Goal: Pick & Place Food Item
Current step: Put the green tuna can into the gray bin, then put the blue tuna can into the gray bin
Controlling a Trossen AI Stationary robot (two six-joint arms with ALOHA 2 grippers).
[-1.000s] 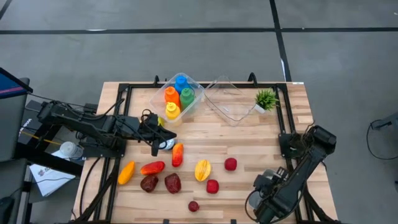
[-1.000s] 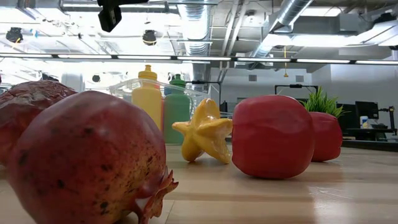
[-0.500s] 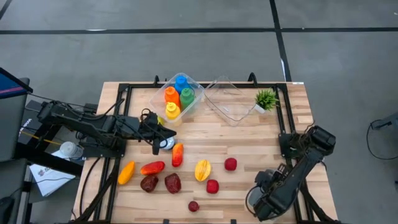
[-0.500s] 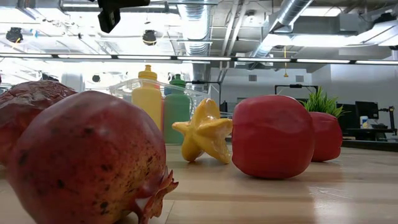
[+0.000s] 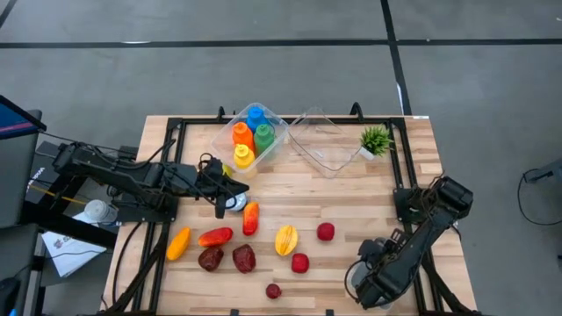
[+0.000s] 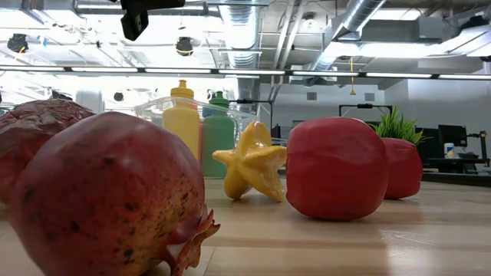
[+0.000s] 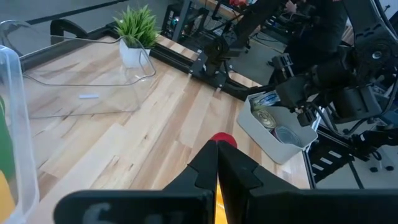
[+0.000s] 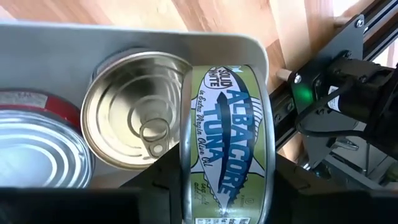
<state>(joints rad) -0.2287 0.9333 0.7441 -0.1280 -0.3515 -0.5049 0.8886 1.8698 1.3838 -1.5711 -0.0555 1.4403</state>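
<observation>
Metal tuna can (image 8: 225, 149) clamped on edge in the right gripper (image 8: 217, 186) — above the white bin (image 8: 155, 38) at the table's right front.
Rigid, smooth and fairly heavy, it could slip; the jaws pinch its flat faces, which looks the soundest hold. Left gripper (image 7: 216, 163) is closed and empty, near the bottle bin (image 5: 250, 140).
</observation>
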